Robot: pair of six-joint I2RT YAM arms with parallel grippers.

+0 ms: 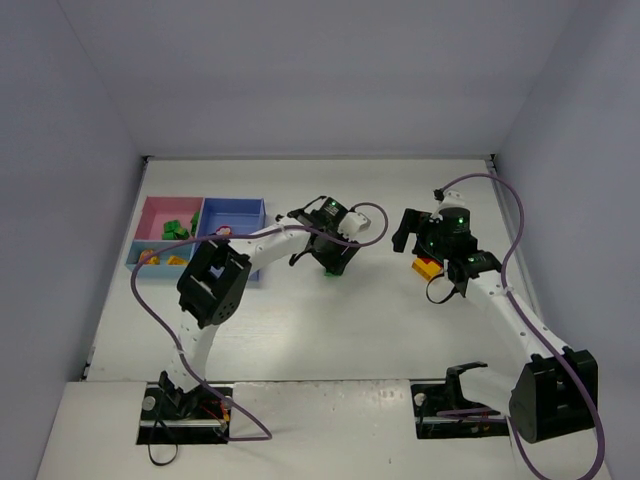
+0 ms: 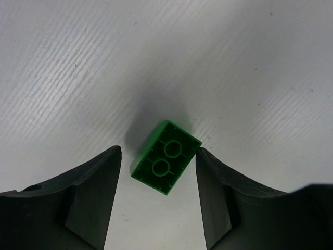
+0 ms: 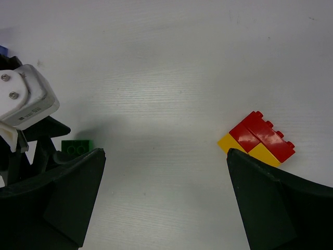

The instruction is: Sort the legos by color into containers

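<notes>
A green lego (image 2: 165,156) lies on the white table with its hollow underside up, between the fingers of my open left gripper (image 2: 158,152); its corner is close to the right finger. From above, the left gripper (image 1: 330,260) is over this lego (image 1: 330,272) at mid-table. My right gripper (image 3: 166,153) is open and empty, well above the table. A red and yellow lego cluster (image 3: 257,140) lies beyond its right fingertip and also shows in the top view (image 1: 427,268). The joined containers stand at the left: pink (image 1: 157,212), blue (image 1: 240,210), light-blue (image 1: 140,252).
Green legos (image 1: 178,230) lie in the pink tray and yellow ones (image 1: 175,261) in the light-blue tray. The left arm's wrist (image 3: 23,101) shows at the left of the right wrist view, near the green lego (image 3: 77,146). Walls enclose the table.
</notes>
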